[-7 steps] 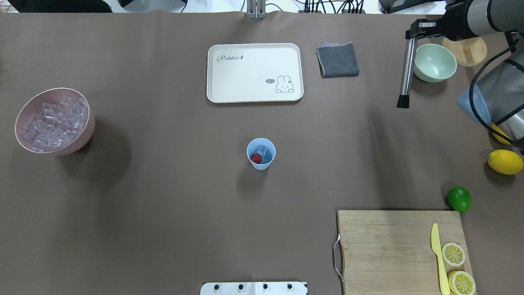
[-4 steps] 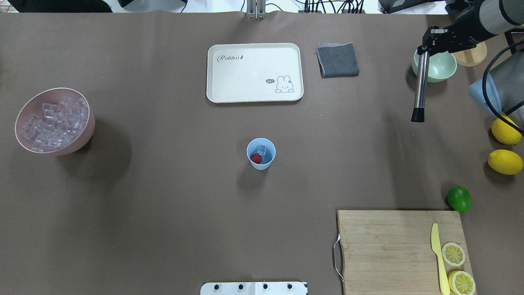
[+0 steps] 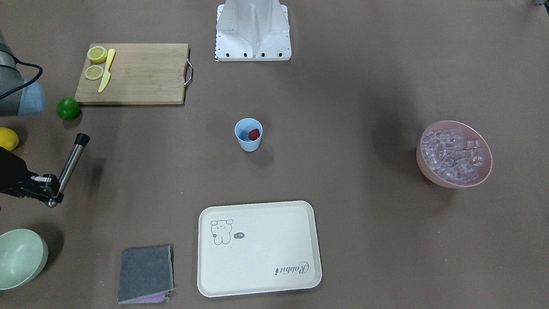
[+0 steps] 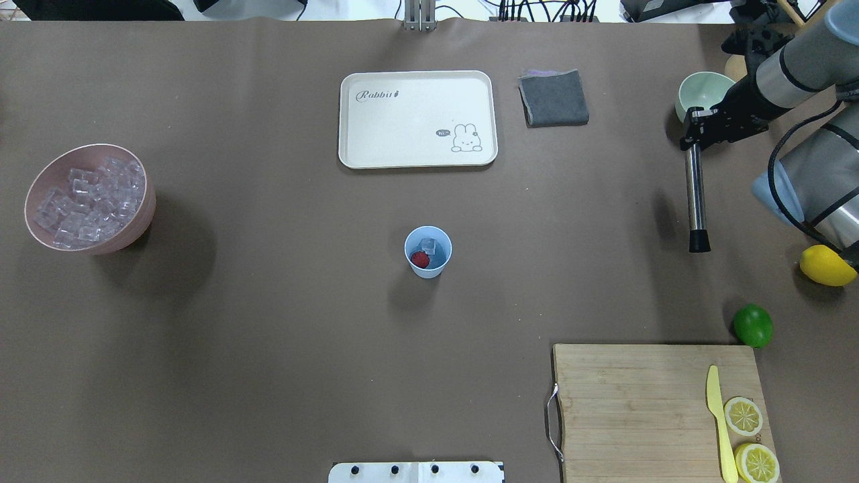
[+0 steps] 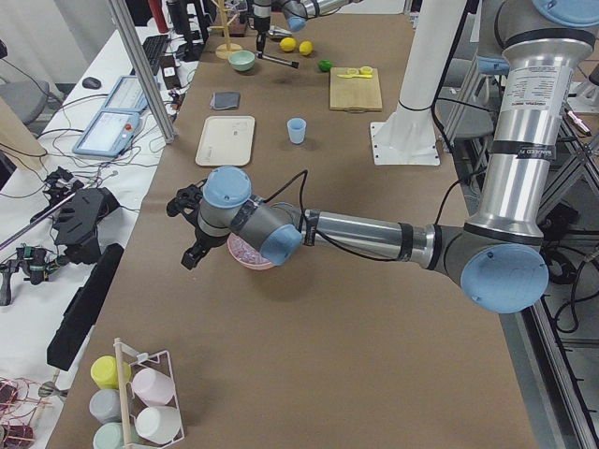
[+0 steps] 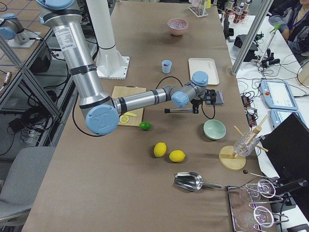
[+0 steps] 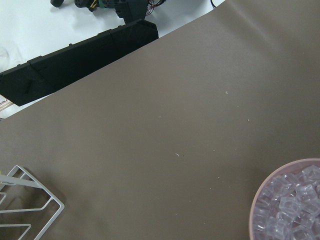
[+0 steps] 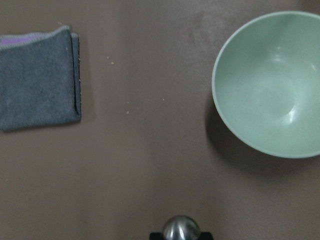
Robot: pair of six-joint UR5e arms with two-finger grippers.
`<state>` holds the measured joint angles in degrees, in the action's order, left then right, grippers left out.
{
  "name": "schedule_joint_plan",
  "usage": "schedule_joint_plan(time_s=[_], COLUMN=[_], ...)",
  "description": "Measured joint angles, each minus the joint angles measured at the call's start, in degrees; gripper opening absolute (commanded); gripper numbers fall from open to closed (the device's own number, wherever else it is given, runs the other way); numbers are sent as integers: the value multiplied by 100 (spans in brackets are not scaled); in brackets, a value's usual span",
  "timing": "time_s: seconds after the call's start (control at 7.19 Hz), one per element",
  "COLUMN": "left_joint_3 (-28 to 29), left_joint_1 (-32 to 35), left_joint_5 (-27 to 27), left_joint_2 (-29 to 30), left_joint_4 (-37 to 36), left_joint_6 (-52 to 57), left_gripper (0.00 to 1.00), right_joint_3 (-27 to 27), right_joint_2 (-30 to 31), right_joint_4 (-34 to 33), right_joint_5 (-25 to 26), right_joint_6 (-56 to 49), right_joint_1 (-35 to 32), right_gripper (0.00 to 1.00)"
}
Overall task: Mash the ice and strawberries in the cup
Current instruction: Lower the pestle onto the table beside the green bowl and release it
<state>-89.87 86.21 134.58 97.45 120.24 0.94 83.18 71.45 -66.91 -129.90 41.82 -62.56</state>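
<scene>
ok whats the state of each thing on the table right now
cup, upright, holding strawberry and ice cube
pink bowl, full of ice
green bowl, empty
tray, empty
cloth, folded
muddler, held off table, near level
right gripper, shut on muddler
left gripper, empty, cannot tell if open or shut

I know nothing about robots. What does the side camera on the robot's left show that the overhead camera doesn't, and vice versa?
Only the exterior left view shows the left arm and left end effector near the pink bowl, and a wire rack of coloured cups. Only the overhead view shows the strawberry and an ice cube inside the cup, and the rabbit drawing on the tray. Both show the pink bowl's heap of ice, the cup, the tray, the cutting board, and the right end effector holding a metal masher.
</scene>
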Motion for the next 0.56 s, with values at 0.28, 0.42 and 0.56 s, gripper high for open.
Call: schedule_joint_plan(time_s=[0.28,0.42,0.56], left_joint_3=[14,12,4], left_joint_1=[-20,-22,-24], left_joint_5=[5,6,9], left_joint_2=[9,11,11], left_joint_4=[-8,-5,4], left_joint_6=[-13,-13,-12], left_gripper=[97,97,97], right_joint_3=[-231,-370,-447], right_joint_2=[-3,-30,-44], right_joint_4=[-166,-202,-247], right_joint_5=[154,216,243], right_joint_6=[-547,-736,-826], right_joint_1=[146,180,193], right_gripper=[0,0,0])
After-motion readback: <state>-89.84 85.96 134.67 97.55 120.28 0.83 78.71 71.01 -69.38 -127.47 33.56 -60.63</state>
